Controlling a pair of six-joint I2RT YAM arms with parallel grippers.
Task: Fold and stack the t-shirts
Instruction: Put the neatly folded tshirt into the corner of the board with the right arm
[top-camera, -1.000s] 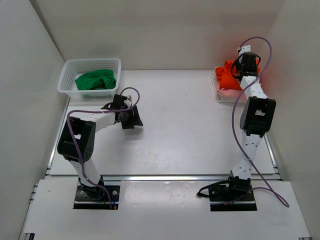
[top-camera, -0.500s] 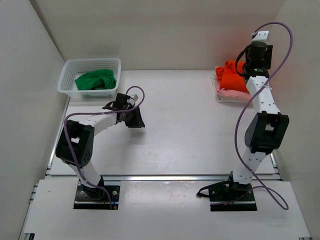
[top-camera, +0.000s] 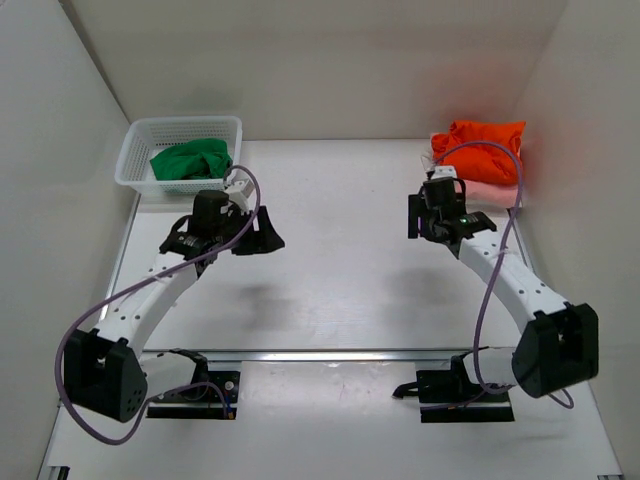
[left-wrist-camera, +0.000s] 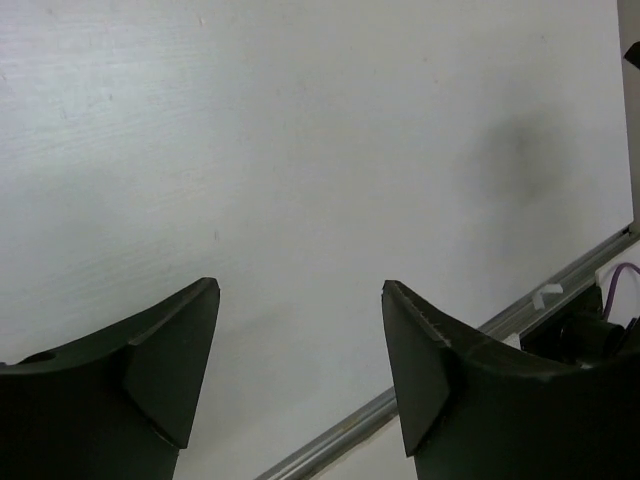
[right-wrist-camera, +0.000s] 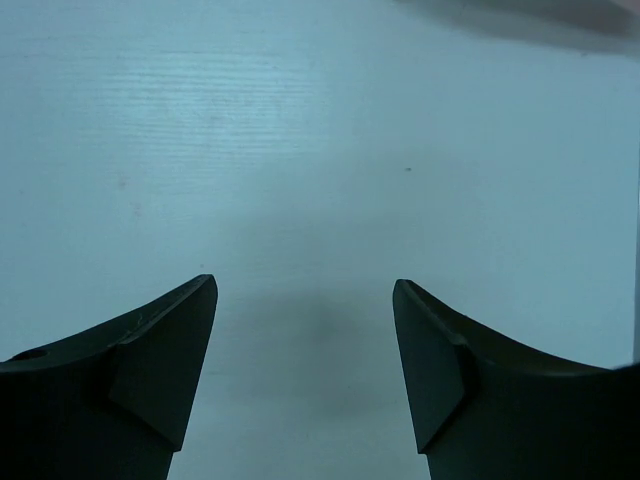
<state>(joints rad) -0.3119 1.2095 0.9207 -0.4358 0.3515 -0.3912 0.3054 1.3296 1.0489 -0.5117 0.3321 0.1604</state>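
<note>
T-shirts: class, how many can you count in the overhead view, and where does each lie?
3. A green t-shirt lies in the white basket, far left. An orange-red t-shirt sits on a pale pink t-shirt, far right. More could be hidden beneath them.

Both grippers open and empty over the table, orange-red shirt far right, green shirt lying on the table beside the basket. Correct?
No. The top external view shows the green shirt inside the basket, not beside it. The rest stands: left gripper and right gripper open and empty, orange-red shirt far right.
</note>
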